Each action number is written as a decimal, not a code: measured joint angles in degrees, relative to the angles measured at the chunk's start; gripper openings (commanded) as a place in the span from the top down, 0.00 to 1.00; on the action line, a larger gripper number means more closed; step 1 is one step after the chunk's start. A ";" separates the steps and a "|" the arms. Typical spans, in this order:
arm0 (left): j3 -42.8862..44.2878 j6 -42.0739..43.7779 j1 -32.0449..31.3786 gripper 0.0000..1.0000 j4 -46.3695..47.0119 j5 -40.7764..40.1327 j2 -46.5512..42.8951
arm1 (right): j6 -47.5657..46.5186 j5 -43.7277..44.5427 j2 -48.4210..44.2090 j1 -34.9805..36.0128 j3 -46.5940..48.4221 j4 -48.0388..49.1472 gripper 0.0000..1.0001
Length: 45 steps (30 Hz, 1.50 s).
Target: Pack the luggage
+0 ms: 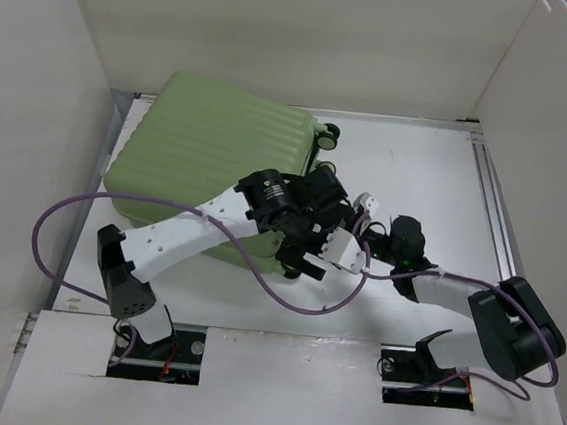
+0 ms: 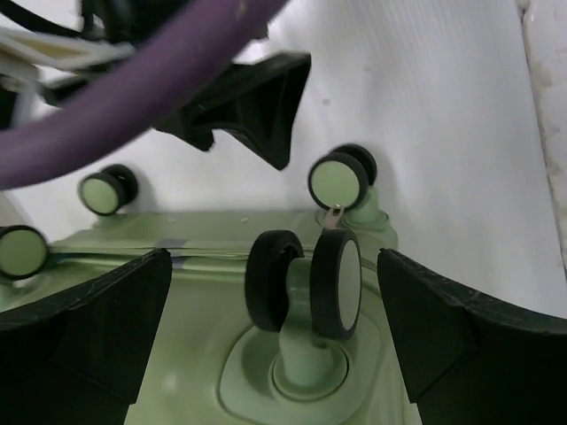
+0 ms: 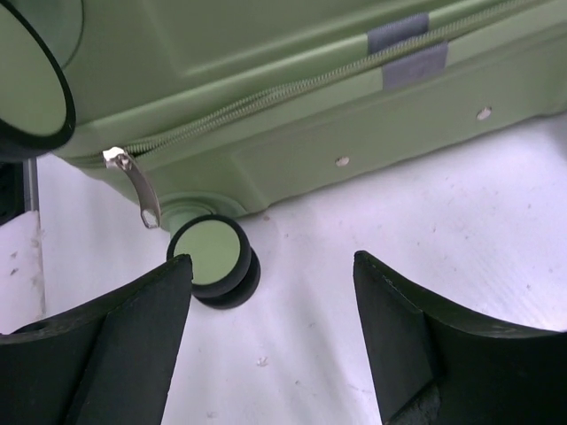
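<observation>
The luggage (image 1: pixel 209 155) is a light green ribbed suitcase lying flat and zipped shut at the back left, its wheel end facing right. My left gripper (image 1: pixel 326 209) hangs over that wheel end. In the left wrist view it (image 2: pixel 275 305) is open, with its fingers on either side of a black double wheel (image 2: pixel 306 282) without touching it. My right gripper (image 1: pixel 306 265) is low beside the suitcase's near right corner. In the right wrist view it (image 3: pixel 270 279) is open and empty over the table, its left finger close to a corner wheel (image 3: pixel 213 258). A metal zipper pull (image 3: pixel 133 184) hangs above that wheel.
White walls (image 1: pixel 28 148) enclose the table on the left, back and right. A purple cable (image 1: pixel 286 293) loops from the left arm across the front of the suitcase. Two more wheels (image 1: pixel 326 133) show at the suitcase's far right corner.
</observation>
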 measured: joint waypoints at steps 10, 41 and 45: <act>-1.05 0.87 3.69 0.01 -1.64 -3.82 3.89 | -0.17 0.70 -2.01 0.83 -2.69 -0.83 0.22; -3.15 -0.66 7.52 1.00 -4.39 1.86 1.95 | 10.78 -12.92 19.23 7.26 9.75 20.76 0.27; -3.13 -0.66 7.63 1.00 -4.28 2.01 1.92 | 10.75 -13.62 20.61 7.26 9.81 21.38 0.27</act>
